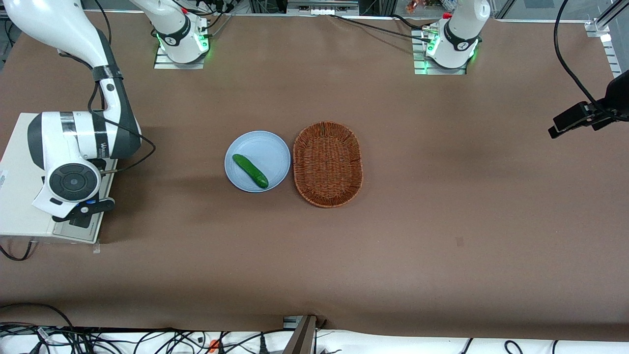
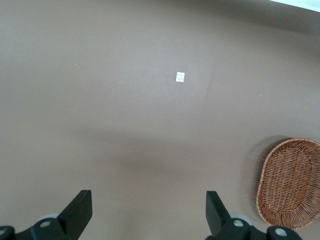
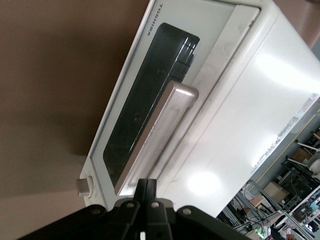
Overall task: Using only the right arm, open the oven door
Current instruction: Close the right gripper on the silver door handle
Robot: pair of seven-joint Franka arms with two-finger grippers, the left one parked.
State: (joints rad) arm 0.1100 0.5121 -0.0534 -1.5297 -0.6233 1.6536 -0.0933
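Observation:
The cream-white oven (image 1: 22, 196) stands at the working arm's end of the table. The right arm (image 1: 73, 147) hangs over it, with its black gripper (image 1: 83, 210) above the oven's front edge. In the right wrist view the oven door (image 3: 145, 105) lies flush against the oven (image 3: 250, 115), with its dark glass window and silver bar handle (image 3: 160, 132). My gripper (image 3: 148, 182) is shut with nothing between its fingers. Its tips hover just above the handle's end nearest a round knob (image 3: 85, 173). The rack inside is hidden.
A light blue plate (image 1: 270, 147) with a green cucumber (image 1: 250, 171) sits mid-table, beside a brown wicker basket (image 1: 328, 163), which also shows in the left wrist view (image 2: 292, 182). A small white tag (image 2: 180, 77) lies on the brown table cover.

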